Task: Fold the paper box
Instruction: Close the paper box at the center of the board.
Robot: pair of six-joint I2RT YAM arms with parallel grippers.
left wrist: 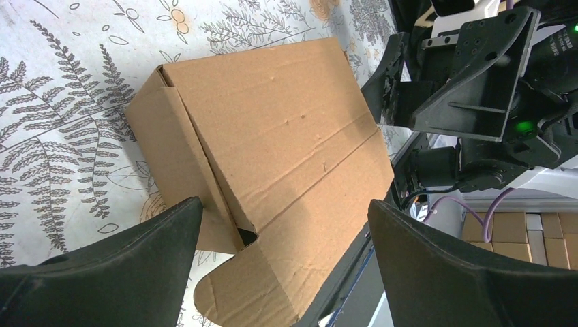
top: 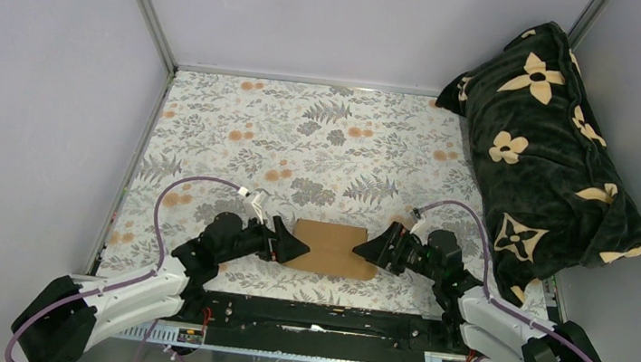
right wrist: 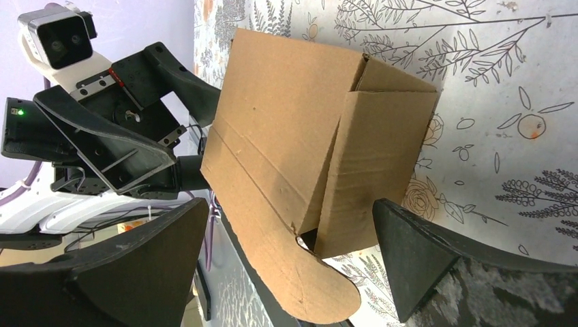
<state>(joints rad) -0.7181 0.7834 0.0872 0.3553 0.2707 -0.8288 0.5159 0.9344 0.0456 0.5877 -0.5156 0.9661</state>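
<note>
The paper box [top: 334, 248] is plain brown cardboard, lying near the table's front edge between my two grippers. In the left wrist view the paper box [left wrist: 272, 143] shows a broad top panel, a folded side wall and a rounded flap sticking out at the near end. The right wrist view shows the paper box [right wrist: 313, 143] from the other end, with the same kind of rounded flap. My left gripper [top: 300, 250] stands open just left of it, my right gripper [top: 362, 248] open just right. Neither touches the cardboard.
A dark blanket with cream flowers [top: 549, 143] is heaped at the right of the floral tablecloth [top: 304, 134]. White walls close the left, back and right. The black rail [top: 319, 319] with the arm bases runs along the near edge.
</note>
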